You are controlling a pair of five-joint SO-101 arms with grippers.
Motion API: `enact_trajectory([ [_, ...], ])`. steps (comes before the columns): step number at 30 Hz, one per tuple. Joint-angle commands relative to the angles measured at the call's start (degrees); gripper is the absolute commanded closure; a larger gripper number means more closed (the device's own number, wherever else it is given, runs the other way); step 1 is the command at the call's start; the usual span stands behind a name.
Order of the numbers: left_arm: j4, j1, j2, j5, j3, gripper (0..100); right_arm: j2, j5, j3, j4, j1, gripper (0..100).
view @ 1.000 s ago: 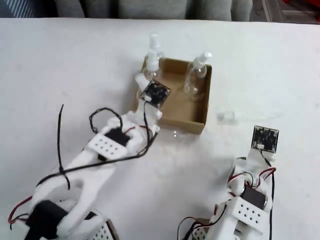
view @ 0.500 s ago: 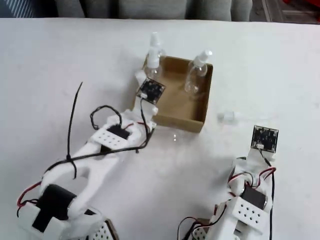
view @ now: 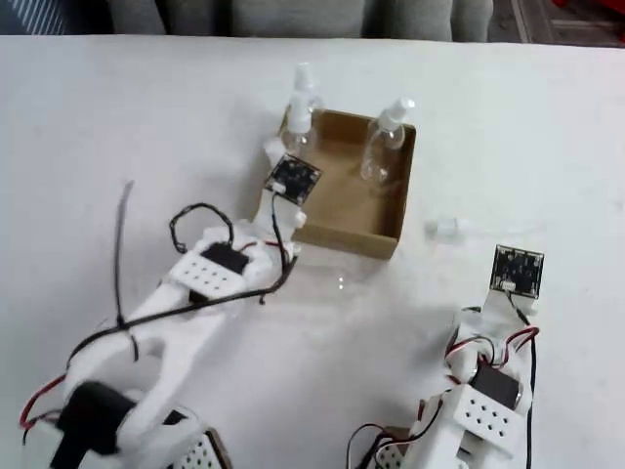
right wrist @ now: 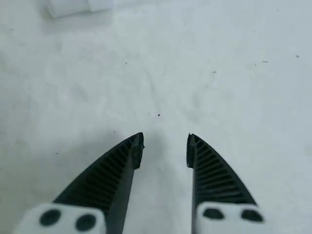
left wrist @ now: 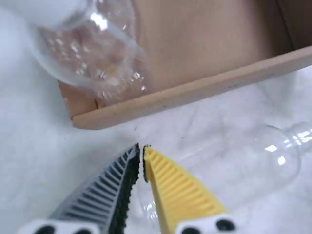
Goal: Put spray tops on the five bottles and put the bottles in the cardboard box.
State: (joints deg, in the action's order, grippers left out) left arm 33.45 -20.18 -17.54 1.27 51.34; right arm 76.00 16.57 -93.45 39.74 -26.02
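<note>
In the high view, a brown cardboard box [view: 344,227] sits at upper centre of the white bench [view: 146,127]. A clear plastic bottle with a white spray top [view: 384,147] stands inside it by the right wall. A second capped clear bottle [view: 298,125] stands at the box's upper left corner. A small clear piece [view: 444,228] lies on the bench right of the box. The left arm [view: 210,278] stretches from lower left to the box's left wall, and the right arm [view: 483,391] sits at lower right.

In the left wrist view, the left hand [left wrist: 141,148] has its grey and yellow fingers pressed together on nothing. An uncapped clear bottle lying on its side [left wrist: 243,168] is just beside the yellow finger, outside the box wall.

In the right wrist view, the right hand [right wrist: 164,141] is parted and empty over bare bench.
</note>
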Motion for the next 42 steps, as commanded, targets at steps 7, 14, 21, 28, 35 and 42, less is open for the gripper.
enact_trajectory([
  [7, 1.4, -4.6, -14.2, 10.7, 7.7, 97, 0.0, 0.4, 0.4, -1.1, 0.4, 88.4],
  [14, 3.0, -5.0, -21.8, 31.8, 8.2, 97, 0.0, 0.4, 0.4, -1.1, 0.4, 88.5],
  [21, 5.1, -9.8, -20.8, 48.2, 7.7, 80, 0.0, 0.5, 0.4, -1.1, 0.4, 88.5],
  [28, 5.0, -8.2, -6.3, 51.7, -2.4, 78, 0.0, 2.4, 0.4, -1.1, 0.4, 88.6],
  [35, 5.1, -6.5, 7.9, 51.7, -13.5, 78, 0.0, 4.0, 0.3, -1.1, 1.3, 88.6],
  [42, 5.0, -6.7, 13.4, 51.6, -17.4, 78, 0.0, 4.0, 0.3, -1.1, 1.3, 88.6],
])
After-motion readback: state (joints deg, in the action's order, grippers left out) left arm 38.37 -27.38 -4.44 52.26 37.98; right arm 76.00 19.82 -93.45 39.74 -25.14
